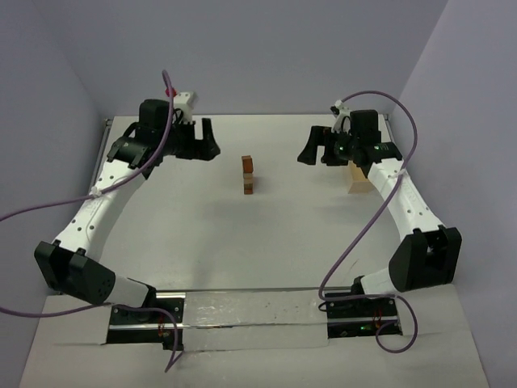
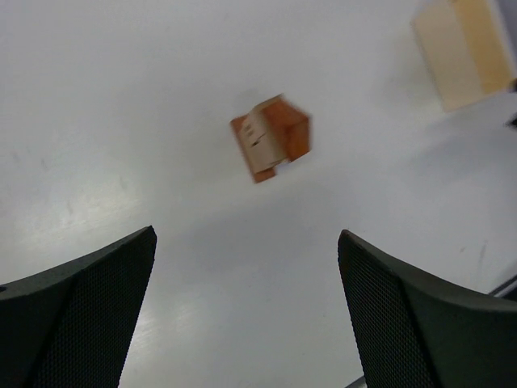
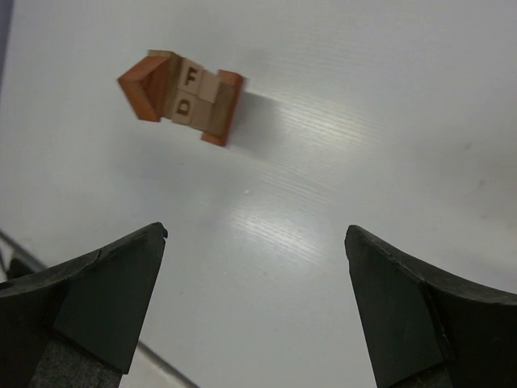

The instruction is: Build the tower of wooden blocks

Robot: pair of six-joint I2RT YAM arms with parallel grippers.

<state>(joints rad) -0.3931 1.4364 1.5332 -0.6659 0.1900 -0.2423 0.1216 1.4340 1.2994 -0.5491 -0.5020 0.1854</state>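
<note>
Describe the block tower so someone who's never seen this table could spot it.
Find the white table and look near its middle. There stands the tower, a narrow stack of reddish-brown and tan blocks. Unlike the pale wooden box by the right arm, it is darker and slimmer.

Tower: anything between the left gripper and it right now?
Nothing visible. The left gripper is open and empty, and only bare table lies between it and the tower. The pale wooden tray sits beyond the tower and to one side, off that line.
</note>
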